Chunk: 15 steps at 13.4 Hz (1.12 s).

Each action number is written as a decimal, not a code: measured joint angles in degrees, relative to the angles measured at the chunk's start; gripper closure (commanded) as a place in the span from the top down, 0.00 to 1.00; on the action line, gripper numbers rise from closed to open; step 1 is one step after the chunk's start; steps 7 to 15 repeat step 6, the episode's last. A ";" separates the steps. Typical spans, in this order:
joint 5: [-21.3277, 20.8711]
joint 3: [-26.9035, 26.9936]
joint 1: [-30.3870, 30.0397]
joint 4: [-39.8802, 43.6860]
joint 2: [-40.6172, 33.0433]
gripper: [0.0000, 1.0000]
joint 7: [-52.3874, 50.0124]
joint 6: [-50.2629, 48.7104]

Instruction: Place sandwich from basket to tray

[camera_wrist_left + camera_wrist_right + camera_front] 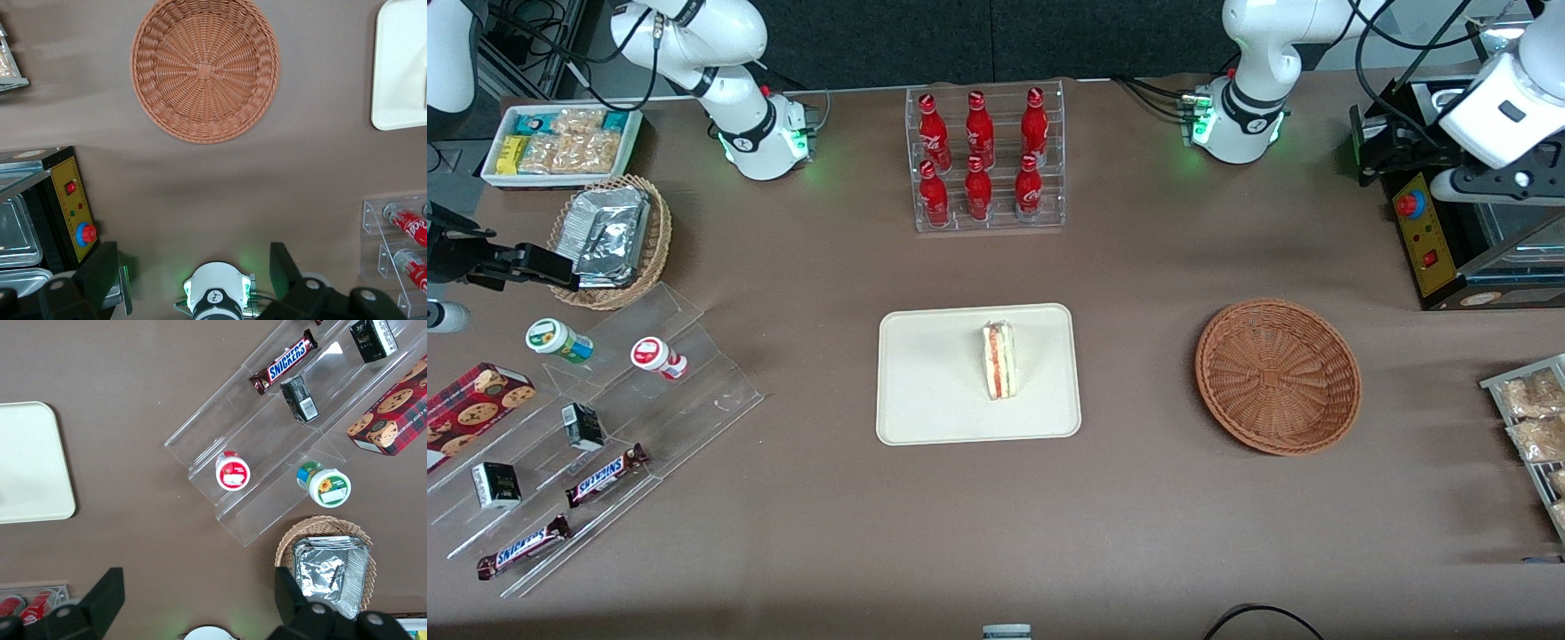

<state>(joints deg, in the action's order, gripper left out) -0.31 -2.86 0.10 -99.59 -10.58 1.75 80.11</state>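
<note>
Sandwich [999,360] sits upright on the tray [925,391], roughly centred. Basket [1278,375] is empty, well apart toward the working arm's end. Left gripper [193,273] is high above the table near its base, fingers [100,270] spread, holding nothing. Placement looks done; just hold clear, don't nudge the tray.

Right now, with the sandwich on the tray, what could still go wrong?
The sandwich stands on its edge on the tray, so it may tip over if the table is bumped. The basket is empty, so the transfer looks done; another grasp there would find nothing. The left arm's tool is open and raised above the table, close to the black machine with the red button; a careless move there might strike it.
</note>
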 measured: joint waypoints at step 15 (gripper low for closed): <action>0.01 -0.10 -0.44 5.44 5.76 1.00 -1.36 0.43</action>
